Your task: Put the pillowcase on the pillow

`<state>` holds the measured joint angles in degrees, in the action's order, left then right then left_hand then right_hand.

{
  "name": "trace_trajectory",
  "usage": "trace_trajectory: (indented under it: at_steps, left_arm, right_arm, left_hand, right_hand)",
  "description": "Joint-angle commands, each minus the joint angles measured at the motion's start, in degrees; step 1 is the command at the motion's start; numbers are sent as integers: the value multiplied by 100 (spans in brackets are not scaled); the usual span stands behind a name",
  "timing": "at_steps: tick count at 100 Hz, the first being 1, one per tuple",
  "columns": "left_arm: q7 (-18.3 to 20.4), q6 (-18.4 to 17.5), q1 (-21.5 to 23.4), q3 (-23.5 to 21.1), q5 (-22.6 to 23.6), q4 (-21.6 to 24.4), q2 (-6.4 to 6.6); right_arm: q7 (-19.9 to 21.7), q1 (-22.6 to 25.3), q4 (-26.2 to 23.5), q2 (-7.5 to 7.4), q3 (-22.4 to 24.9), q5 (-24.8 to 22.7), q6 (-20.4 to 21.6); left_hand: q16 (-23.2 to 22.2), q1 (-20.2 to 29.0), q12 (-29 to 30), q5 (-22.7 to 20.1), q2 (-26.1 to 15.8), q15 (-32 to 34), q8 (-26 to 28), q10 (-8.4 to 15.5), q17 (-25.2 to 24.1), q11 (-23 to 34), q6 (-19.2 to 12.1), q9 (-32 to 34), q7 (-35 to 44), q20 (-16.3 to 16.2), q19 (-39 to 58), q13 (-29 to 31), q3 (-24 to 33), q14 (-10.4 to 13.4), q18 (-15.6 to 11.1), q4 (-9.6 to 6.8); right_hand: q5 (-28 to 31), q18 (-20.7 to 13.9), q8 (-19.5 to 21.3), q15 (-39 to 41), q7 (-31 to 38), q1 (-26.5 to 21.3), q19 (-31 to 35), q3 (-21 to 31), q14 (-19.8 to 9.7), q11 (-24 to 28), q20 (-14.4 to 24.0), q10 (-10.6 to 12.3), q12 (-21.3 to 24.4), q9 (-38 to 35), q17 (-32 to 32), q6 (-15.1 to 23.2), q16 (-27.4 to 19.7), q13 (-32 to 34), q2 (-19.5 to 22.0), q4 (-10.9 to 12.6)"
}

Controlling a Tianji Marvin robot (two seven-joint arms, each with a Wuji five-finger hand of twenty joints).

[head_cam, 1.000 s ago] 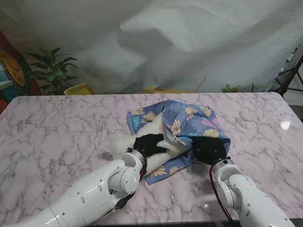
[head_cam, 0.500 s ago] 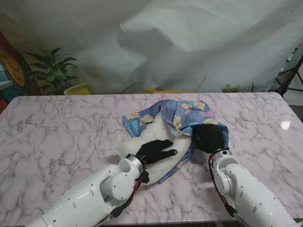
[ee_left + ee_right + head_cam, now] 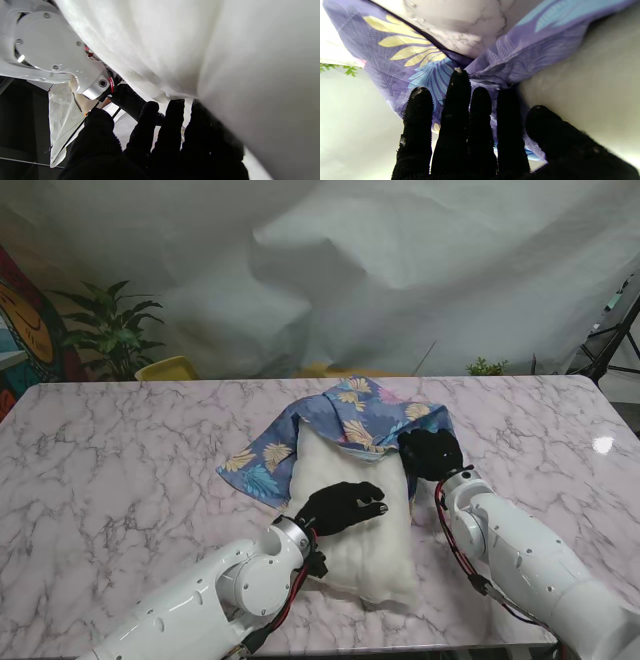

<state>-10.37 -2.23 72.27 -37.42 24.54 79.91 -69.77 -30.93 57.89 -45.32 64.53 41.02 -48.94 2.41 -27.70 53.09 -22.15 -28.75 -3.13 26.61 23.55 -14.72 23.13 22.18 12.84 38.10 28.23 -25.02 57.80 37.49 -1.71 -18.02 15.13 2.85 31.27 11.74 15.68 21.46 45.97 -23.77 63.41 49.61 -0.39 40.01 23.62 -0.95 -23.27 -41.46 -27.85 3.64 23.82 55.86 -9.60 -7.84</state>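
The white pillow (image 3: 365, 535) lies in the middle of the table, its near end bare. The blue floral pillowcase (image 3: 345, 412) is bunched over its far end, with one flap spread to the left (image 3: 250, 468). My left hand (image 3: 340, 506), in a black glove, lies palm down on top of the pillow, fingers (image 3: 172, 125) stretched along the white cloth (image 3: 200, 50) and thumb apart. My right hand (image 3: 430, 453) is at the pillow's far right corner, shut on a gathered fold of the pillowcase (image 3: 492, 67) between its fingers (image 3: 460, 105) and thumb.
The marble table (image 3: 120, 480) runs wide on both sides. A white sheet backdrop hangs behind it. Beyond the far left edge stand a potted plant (image 3: 110, 330) and a yellow chair back (image 3: 168, 367). A tripod leg (image 3: 615, 340) stands at the far right.
The right hand has moved farther from me and to the left, taking the pillowcase off much of the pillow. More bare pillow shows near me. The left hand shifted slightly nearer on the pillow.
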Motion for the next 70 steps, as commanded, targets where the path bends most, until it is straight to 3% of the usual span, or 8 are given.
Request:
trace_trajectory:
  at_steps: [1, 9, 12, 22, 29, 41, 54, 70]
  left_arm:
    - [43, -90, -5, 28, -10, -68, -65]
    - [-22, -179, -13, 28, 27, -90, -72]
    - [-65, -202, -6, 19, 52, -91, -75]
    - [-300, -231, 49, -64, 221, -69, -86]
    - [-594, -194, 116, -182, 381, -37, -111]
    - [-1097, -198, 167, -384, 527, -51, -185]
    - [-1400, -223, 153, -552, 674, -72, -209]
    - [-1553, -342, 28, -702, 1049, -169, -138]
  right_arm:
    - [25, -255, 133, 95, -61, -25, 122]
    - [-122, -515, 406, 146, -323, 52, 268]
    - [-113, -546, 400, 133, -338, 31, 296]
    - [104, -339, -87, -64, 15, -384, 185]
    - [427, 169, -846, -264, 708, -924, 53]
    - [1185, 1223, -2210, -527, 1936, -1888, 46]
    - [1255, 2127, -3175, -579, 2768, -2416, 102]
    - [827, 2992, -3917, -551, 3180, -2560, 492]
  left_hand:
    - [68, 112, 26, 126, -290, -122, 50, 217, 4, -4, -124, -136, -69, 124, -319, -64, 64, 72, 119, -155]
    - [71, 209, 21, 118, -260, -99, 66, 236, 59, 10, -140, -129, -58, 118, -318, -39, 68, 110, 58, -153]
    - [72, 233, 19, 112, -257, -93, 74, 248, 65, 18, -153, -123, -47, 117, -322, -33, 67, 122, 47, -153]
    - [47, 347, -3, 83, -190, -16, 184, 334, 120, 68, -304, -116, 97, 43, -185, 21, 50, 202, -10, -138]
    - [-26, 509, -34, -35, -26, 101, 329, 422, 152, 120, -535, -75, 278, -80, 61, 104, 58, 298, -84, -119]
    - [-202, 695, -106, -249, 139, 307, 396, 511, 139, 217, -773, -7, 535, -298, 518, 166, 70, 407, -302, -114]
    - [-285, 762, -156, -355, 196, 377, 363, 577, 86, 286, -857, 19, 698, -365, 645, 158, 74, 468, -409, -116]
    - [-240, 1065, -115, -265, 284, 75, 272, 708, -504, 127, -1051, -411, 823, -266, 254, -364, 92, 644, -655, -106]
  right_hand:
    - [-192, -120, -188, -378, -37, 268, -103, 160, -110, -126, -119, 100, 82, 78, 254, 246, -130, -226, -127, -134]
    - [-263, -187, -192, -484, -31, 363, -150, 256, -176, -184, -153, 194, 134, 169, 442, 308, -211, -425, -145, -116]
    - [-297, -216, -108, -533, -67, 518, -179, 336, -183, -216, -186, 208, 180, 221, 544, 319, -283, -535, -130, 44]
    - [-414, -208, 36, -636, -272, 1033, -275, 336, -104, -328, -258, 196, 272, 399, 841, 286, -435, -883, -274, 119]
    - [-524, -58, 21, -676, -498, 1467, -375, 63, 162, -470, -296, 121, 320, 580, 1078, 225, -497, -1157, -352, 114]
    - [-1021, 183, 16, -868, -1218, 1864, -743, -1219, 370, -716, -372, -210, 314, 1396, 1705, 2, -650, -2069, -51, 174]
    - [-1321, 327, 38, -930, -1765, 1721, -1025, -2106, 419, -806, -547, -410, 360, 2059, 2161, -134, -780, -2817, 221, 254]
    - [-1257, 179, 90, -809, -1921, 1425, -937, -2419, 258, -761, -604, -443, 417, 2029, 2101, -263, -862, -2794, 265, 295]
